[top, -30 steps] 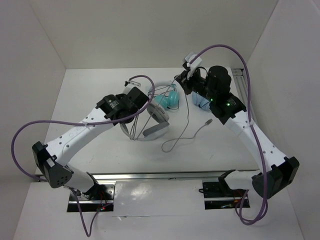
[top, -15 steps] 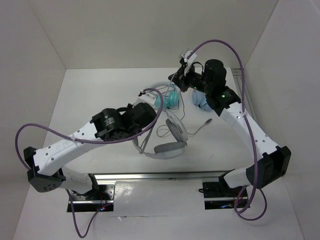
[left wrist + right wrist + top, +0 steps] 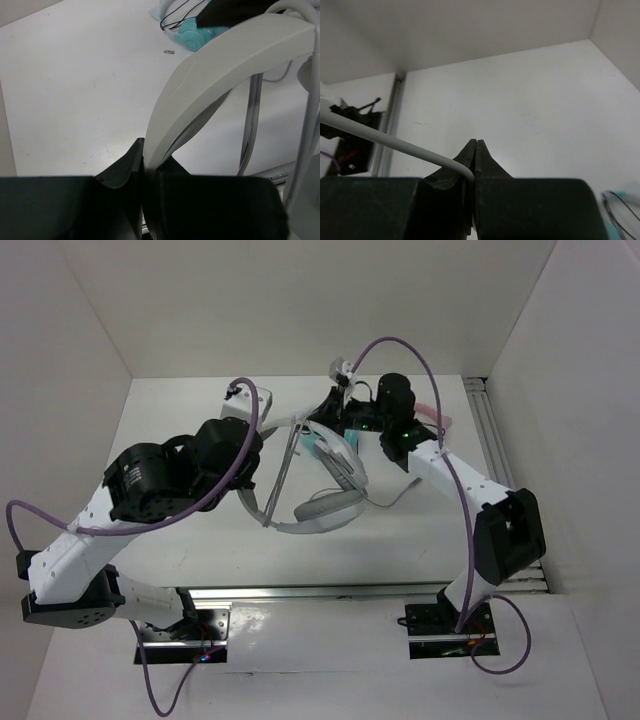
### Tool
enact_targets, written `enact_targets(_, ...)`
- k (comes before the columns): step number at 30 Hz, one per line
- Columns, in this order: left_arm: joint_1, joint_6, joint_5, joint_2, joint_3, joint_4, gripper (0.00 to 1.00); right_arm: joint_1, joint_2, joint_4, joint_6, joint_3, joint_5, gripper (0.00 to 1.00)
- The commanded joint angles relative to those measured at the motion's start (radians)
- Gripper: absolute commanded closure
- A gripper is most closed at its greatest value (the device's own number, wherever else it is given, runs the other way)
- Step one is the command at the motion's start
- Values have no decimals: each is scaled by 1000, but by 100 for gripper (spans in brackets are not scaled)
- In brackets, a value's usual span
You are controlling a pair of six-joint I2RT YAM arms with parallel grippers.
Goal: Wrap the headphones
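The light-grey headphones [image 3: 328, 510] hang tilted above the table centre. My left gripper [image 3: 258, 447] is shut on their wide headband [image 3: 235, 50], which rises from between the jaws [image 3: 148, 161] toward the upper right. My right gripper [image 3: 323, 423] is above the ear cups, just right of the left gripper. It is shut on the thin grey cable [image 3: 375, 134], which bends into the closed fingertips [image 3: 474, 150]. The rest of the cable [image 3: 395, 497] trails over the table to the right of the headphones.
The teal headphones [image 3: 196, 36] lie behind the grey pair, partly hidden in the top view [image 3: 316, 447]. The pink band of the blue pair [image 3: 436, 411] shows behind the right arm. A rail [image 3: 487, 430] runs along the right wall.
The left arm has lifted the headphones by the headband. The right gripper has moved left with the cable, to just above the ear cups.
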Motion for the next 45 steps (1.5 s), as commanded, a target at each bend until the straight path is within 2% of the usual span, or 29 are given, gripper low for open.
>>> enact_targets(1,-21,2,25,-75,91,176,100,47,121,250,158,-110,-3,95)
enact_targets(3,-21,14,34,-86,91,242,100,68,178,372,239,-142,-34,95)
enact_targets(4,-21,15,25,-86,91,284,100,93,224,533,326,-168,-34,95)
enact_targets(6,-21,15,-26,-67,128,296,100,114,267,660,393,-234,-20,94)
enact_targets(7,-21,15,-43,-54,173,296,100,133,316,743,440,-244,-20,90)
enact_targets(11,-21,15,-95,23,282,249,100,159,408,881,516,-267,-20,85)
enact_targets(12,-21,15,-110,32,283,240,100,159,419,906,528,-277,-20,81)
enact_targets(18,26,-21,-166,33,261,240,100,159,464,1021,588,-343,-9,81)
enact_targets(21,110,-31,-201,43,261,218,100,159,464,1064,588,-392,0,87)
enact_targets(22,138,-31,-201,43,261,218,100,159,464,1076,588,-438,14,91)
enact_targets(23,210,-44,-201,55,261,218,100,159,450,1102,588,-466,24,100)
enact_targets(24,253,-44,-181,56,261,218,100,159,439,1115,579,-495,50,100)
enact_targets(25,349,-44,-161,83,261,227,100,168,429,1134,579,-562,67,100)
enact_targets(28,503,-44,-31,131,293,238,100,217,381,1179,557,-680,129,100)
enact_targets(29,592,-44,33,167,303,238,100,232,367,1168,547,-701,139,100)
enact_targets(33,772,-91,181,229,321,247,100,331,268,1069,444,-762,215,100)
enact_targets(36,864,-122,270,266,285,258,100,421,134,854,366,-762,284,100)
enact_targets(37,873,-131,270,266,234,272,100,476,66,713,305,-741,302,100)
enact_targets(40,885,-131,259,255,83,330,100,579,-79,555,209,-704,396,100)
enact_targets(45,896,-122,178,223,-113,378,100,670,-329,245,93,-624,600,100)
